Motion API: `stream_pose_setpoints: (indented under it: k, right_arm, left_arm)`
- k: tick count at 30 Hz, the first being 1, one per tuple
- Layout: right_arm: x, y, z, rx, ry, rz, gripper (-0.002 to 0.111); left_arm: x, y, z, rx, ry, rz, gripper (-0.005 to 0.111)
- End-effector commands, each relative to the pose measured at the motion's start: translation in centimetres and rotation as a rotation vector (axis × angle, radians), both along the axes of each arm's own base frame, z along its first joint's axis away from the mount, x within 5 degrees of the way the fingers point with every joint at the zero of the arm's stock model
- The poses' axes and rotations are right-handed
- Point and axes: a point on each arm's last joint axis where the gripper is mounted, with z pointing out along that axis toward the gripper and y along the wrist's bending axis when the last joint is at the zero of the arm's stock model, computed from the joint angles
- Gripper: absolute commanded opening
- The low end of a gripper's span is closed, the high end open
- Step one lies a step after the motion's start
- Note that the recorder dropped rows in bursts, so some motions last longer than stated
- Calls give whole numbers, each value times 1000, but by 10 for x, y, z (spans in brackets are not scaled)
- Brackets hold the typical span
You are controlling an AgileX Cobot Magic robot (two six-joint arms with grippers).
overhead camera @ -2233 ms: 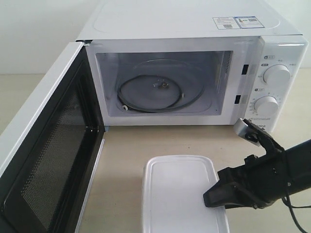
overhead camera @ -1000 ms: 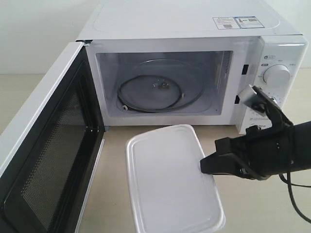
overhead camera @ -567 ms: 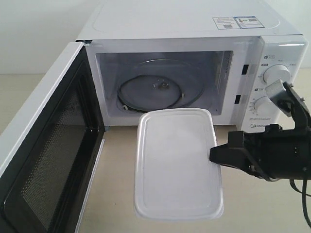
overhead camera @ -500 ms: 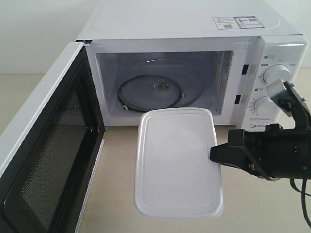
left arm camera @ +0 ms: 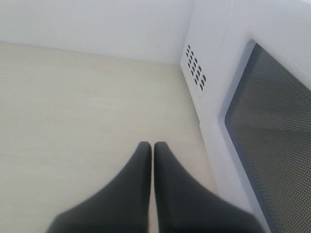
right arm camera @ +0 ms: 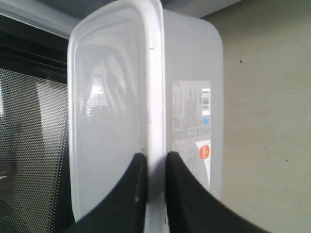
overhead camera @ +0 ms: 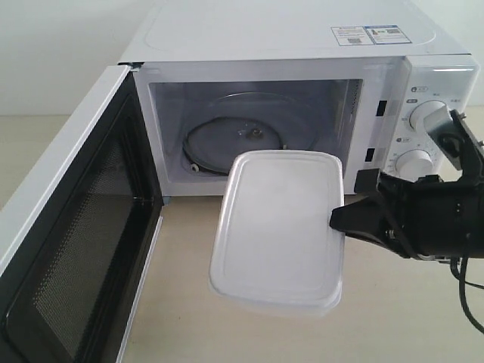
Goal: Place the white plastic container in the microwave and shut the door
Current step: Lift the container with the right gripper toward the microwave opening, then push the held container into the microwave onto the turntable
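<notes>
Clamped on the rim of the container with the right gripper, jaws narrowly apart. Held clear of the table at the mouth of the microwave, far end perhaps just over the sill. Noted door swung wide. Noted left gripper pressed closed, empty, near the door.

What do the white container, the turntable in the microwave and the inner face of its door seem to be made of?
White plastic container: probably translucent plastic, smooth, slightly glossy; its wall looks cloudy. Turntable: apparently clear glass; see-through, with faint reflections. Door: inner face looks like matte black perforated mesh, perhaps metal; fine dots show.
</notes>
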Motion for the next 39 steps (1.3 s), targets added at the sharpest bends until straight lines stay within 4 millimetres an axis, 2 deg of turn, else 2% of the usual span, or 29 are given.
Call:
stream_pose_setpoints:
  k: [1, 6, 15, 21, 29, 39]
  right_arm:
    - [3, 0, 5, 17, -4, -30, 0]
    - [4, 4, 5, -19, 4, -46, 0]
    - [14, 18, 21, 7, 4, -92, 0]
    - [17, 19, 18, -43, 49, -232, 0]
    - [25, 25, 35, 22, 15, -217, 0]
    - [34, 27, 30, 14, 40, -237, 0]
  left_arm:
    - [0, -1, -1, -11, -6, -6, 4]
    - [0, -1, -1, -11, -6, -6, 4]
    - [0, -1, -1, -11, -6, -6, 4]
    - [0, -1, -1, -11, -6, -6, 4]
    - [0, -1, -1, -11, -6, -6, 4]
    - [0, -1, -1, -11, -4, -6, 4]
